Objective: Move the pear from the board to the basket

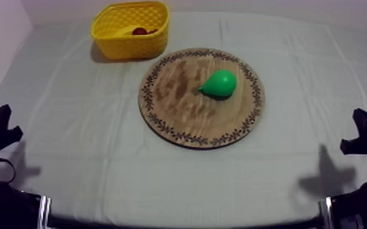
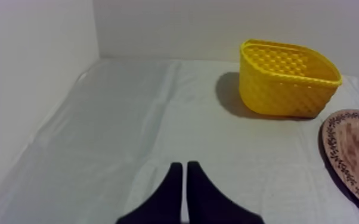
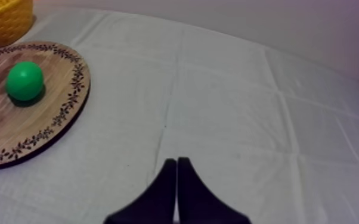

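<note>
Black fingers of my left tool (image 2: 183,168) lie together, parked well left of the wooden board (image 1: 174,106). Beyond the board's left rim stands the yellow basket (image 1: 131,45); the pear (image 1: 219,83) lies right of board centre. Well right, my right tool (image 3: 176,162) rests likewise pinched together, seemingly not yet reaching.

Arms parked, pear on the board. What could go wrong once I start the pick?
The pear lies on its side, rounded; it may roll on the board or slip when pinched.
The basket has tall walls and holds a small red fruit; a low carry could clip the rim.
The left gripper and right gripper are both shut; either must open first.
</note>
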### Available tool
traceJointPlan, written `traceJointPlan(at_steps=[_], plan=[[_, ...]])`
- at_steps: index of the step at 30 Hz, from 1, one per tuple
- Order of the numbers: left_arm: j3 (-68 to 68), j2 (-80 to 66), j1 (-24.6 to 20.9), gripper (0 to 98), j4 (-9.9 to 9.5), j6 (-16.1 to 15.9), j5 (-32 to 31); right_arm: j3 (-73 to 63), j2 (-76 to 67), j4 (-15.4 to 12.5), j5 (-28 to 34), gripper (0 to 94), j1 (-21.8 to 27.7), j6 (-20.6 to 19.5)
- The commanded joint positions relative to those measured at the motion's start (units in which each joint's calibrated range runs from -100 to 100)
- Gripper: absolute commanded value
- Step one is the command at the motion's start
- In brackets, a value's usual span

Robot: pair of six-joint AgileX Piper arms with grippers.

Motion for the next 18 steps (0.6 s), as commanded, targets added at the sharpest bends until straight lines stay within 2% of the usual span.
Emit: traceJointPlan(at_steps=[1,18], plan=[[0.1,0.0,-0.6,0.0,0.21,0.5,0.5,0.1,0.0,0.0,0.0,0.5,0.0,0.0],[-0.1,0.0,-0.5,0.0,0.21,0.1,1.4,0.1,0.0,0.0,0.0,0.5,0.0,0.0]])
